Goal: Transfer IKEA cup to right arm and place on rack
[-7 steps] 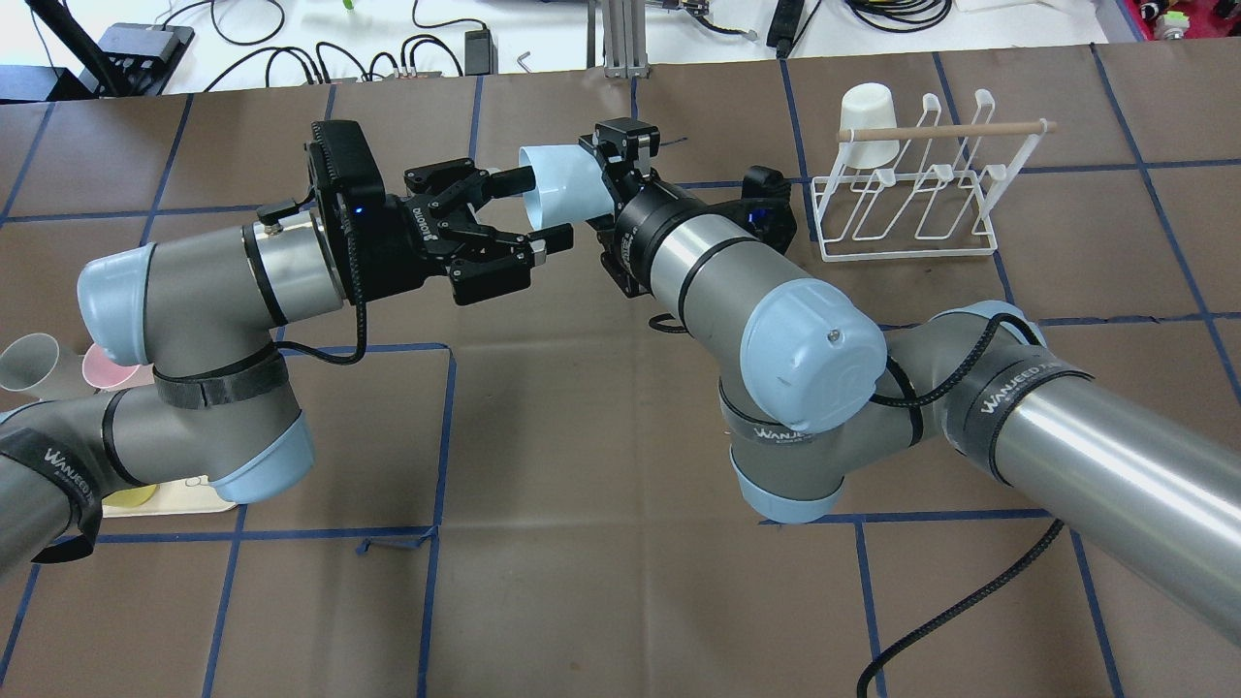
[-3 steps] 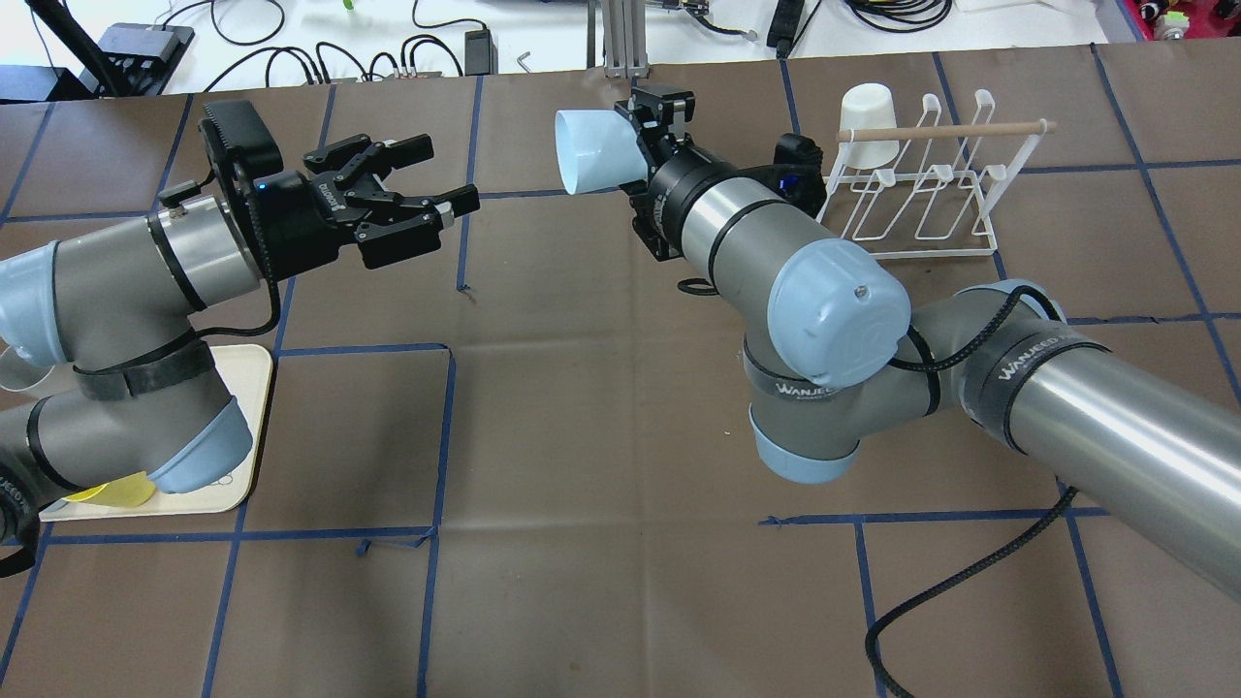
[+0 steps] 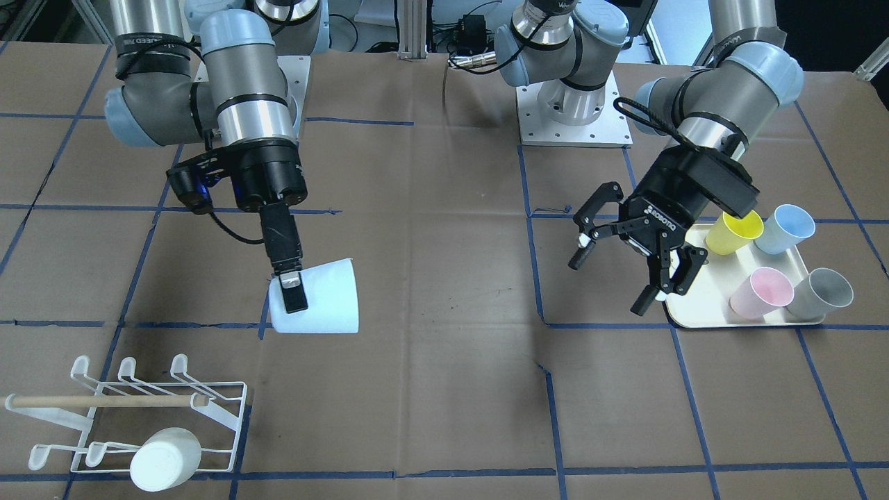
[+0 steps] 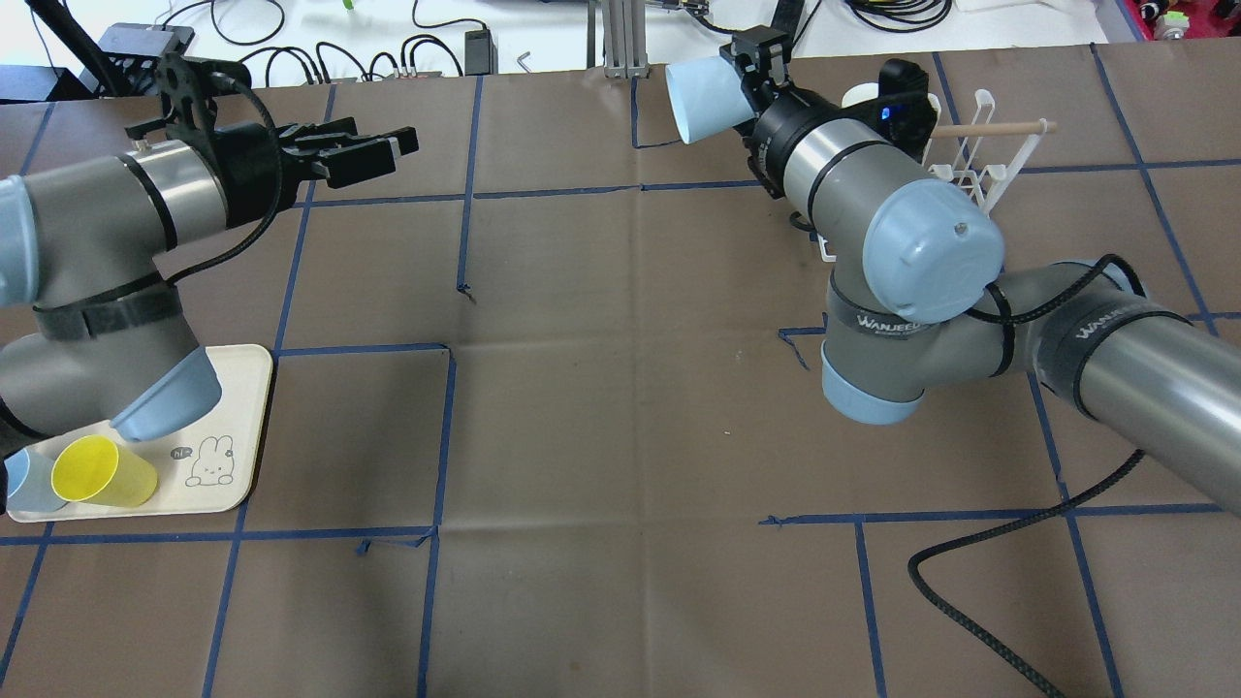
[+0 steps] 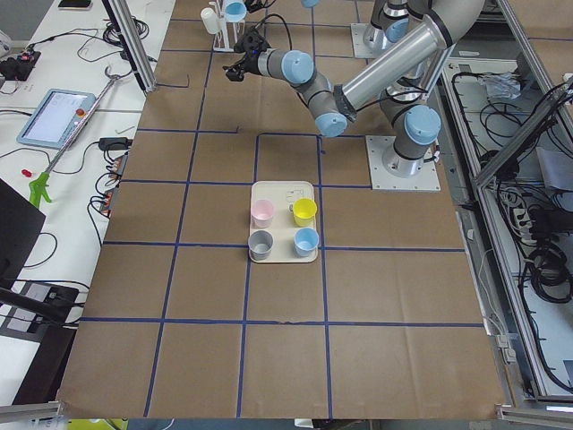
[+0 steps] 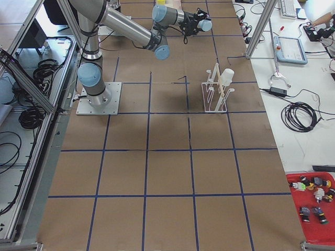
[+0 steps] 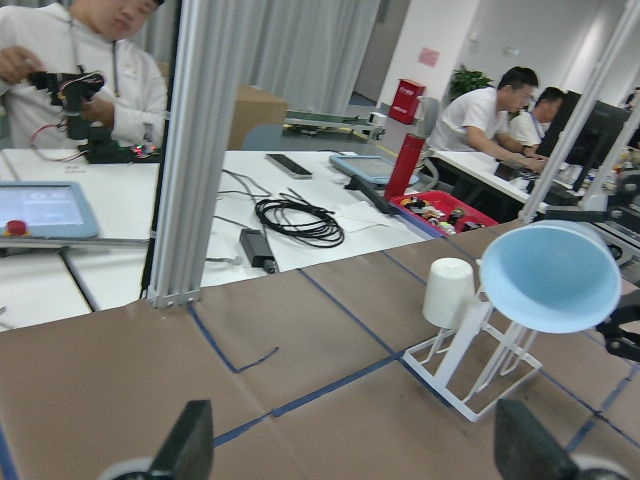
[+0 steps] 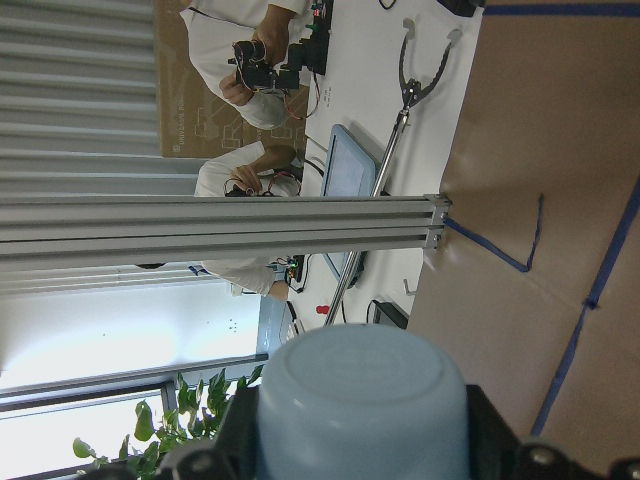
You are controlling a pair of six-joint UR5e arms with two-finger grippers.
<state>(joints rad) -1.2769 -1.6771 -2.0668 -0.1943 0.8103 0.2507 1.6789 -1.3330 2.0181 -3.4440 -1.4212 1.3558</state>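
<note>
My right gripper (image 4: 745, 79) is shut on the pale blue cup (image 4: 706, 97) and holds it on its side above the table, mouth turned away from the rack. In the front-facing view the cup (image 3: 319, 298) hangs from the right gripper (image 3: 297, 297). The right wrist view shows the cup's base (image 8: 362, 390) between the jaws. The white wire rack (image 4: 979, 170) with its wooden dowel stands just right of the wrist, partly hidden by the arm. My left gripper (image 4: 373, 155) is open and empty at the far left, but on the right in the front-facing view (image 3: 625, 260). The left wrist view shows the cup (image 7: 550, 275) by the rack (image 7: 470, 350).
A white cup (image 3: 165, 458) hangs upside down on the rack's end prong. The cream tray (image 3: 701, 305) under the left arm holds yellow (image 3: 735, 232), blue (image 3: 785, 228), pink (image 3: 760, 292) and grey (image 3: 823, 293) cups. A black cable (image 4: 979, 553) lies front right.
The left gripper has let go of the blue cup and drawn back left, open. The right gripper has carried the cup right and away, close to the rack.
</note>
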